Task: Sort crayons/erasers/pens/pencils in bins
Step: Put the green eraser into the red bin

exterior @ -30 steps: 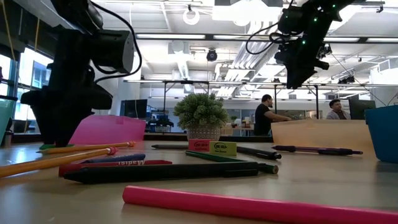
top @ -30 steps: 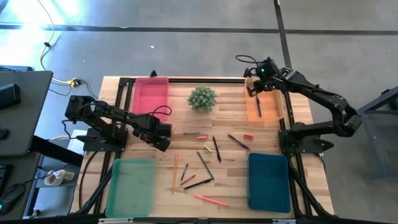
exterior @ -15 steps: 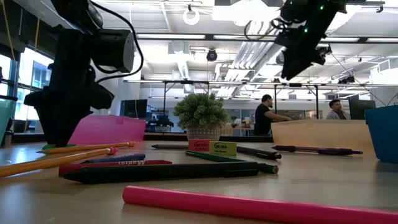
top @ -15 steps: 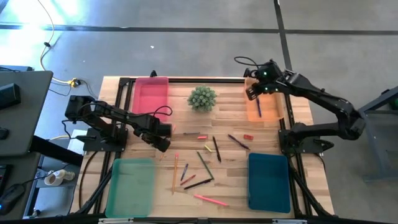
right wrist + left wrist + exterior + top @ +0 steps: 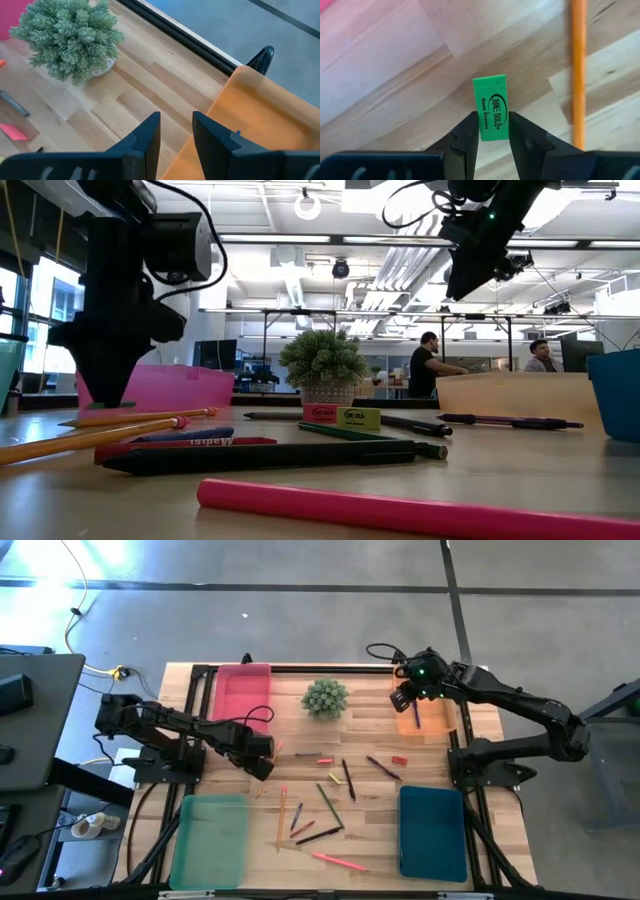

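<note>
Left gripper (image 5: 490,131) jaws are pinching the green eraser (image 5: 492,107), seemingly gripped, beside the pink bin (image 5: 243,693); right gripper (image 5: 176,129) jaws are hanging empty, part-open.

The green eraser (image 5: 492,107) between the left gripper's (image 5: 492,131) fingers carries black print reading "JUNE GOLD" inside an oval, with a smaller line beneath that looks like "Neon Erasers". In the low view, the red eraser (image 5: 320,414) and the yellowish eraser (image 5: 358,418) on the counter each bear a similar dark oval logo, too small to read. The red crayon (image 5: 185,445) shows upside-down lettering, not legible.
</note>
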Action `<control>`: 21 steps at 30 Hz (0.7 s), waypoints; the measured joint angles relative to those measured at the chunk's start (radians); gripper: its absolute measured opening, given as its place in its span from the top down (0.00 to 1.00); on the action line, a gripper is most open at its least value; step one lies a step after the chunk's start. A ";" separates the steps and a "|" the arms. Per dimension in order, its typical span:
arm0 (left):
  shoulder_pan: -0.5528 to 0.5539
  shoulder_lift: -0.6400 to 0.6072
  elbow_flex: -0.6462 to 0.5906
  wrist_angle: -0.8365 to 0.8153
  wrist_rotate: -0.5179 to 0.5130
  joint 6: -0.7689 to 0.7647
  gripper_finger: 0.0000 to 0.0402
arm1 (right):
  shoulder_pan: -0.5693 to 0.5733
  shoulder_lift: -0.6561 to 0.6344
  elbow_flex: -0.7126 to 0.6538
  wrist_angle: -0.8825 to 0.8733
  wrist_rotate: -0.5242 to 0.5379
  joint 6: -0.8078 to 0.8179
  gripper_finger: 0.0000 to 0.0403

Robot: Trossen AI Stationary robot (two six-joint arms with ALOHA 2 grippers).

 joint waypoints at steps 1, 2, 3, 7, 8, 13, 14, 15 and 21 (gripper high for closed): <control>0.000 -0.012 0.001 0.000 0.001 0.000 0.78 | 0.001 0.000 0.000 0.000 0.000 0.000 0.74; 0.000 -0.023 0.001 0.001 0.002 0.000 0.78 | 0.002 0.000 0.000 0.000 0.000 0.000 0.74; 0.000 -0.034 0.001 0.000 0.005 0.000 0.78 | 0.002 0.000 0.000 0.000 0.001 0.000 0.74; 0.000 -0.098 0.002 0.001 0.016 0.000 0.78 | 0.002 0.000 0.000 0.000 0.003 0.003 0.74; 0.000 -0.118 0.002 0.002 0.017 0.000 0.78 | 0.002 0.000 0.000 0.000 0.003 0.004 0.74; 0.000 -0.232 0.003 0.040 0.038 -0.007 0.78 | 0.002 0.000 0.000 0.000 0.003 0.004 0.74; 0.000 -0.257 0.003 0.059 0.039 -0.007 0.78 | 0.002 0.000 0.000 0.000 0.003 0.004 0.74; 0.000 -0.284 0.003 0.071 0.038 -0.007 0.78 | 0.002 0.000 0.000 0.000 0.003 0.008 0.74; 0.025 -0.424 0.004 0.132 -0.071 0.000 0.78 | 0.013 0.000 0.000 0.005 -0.012 0.037 0.74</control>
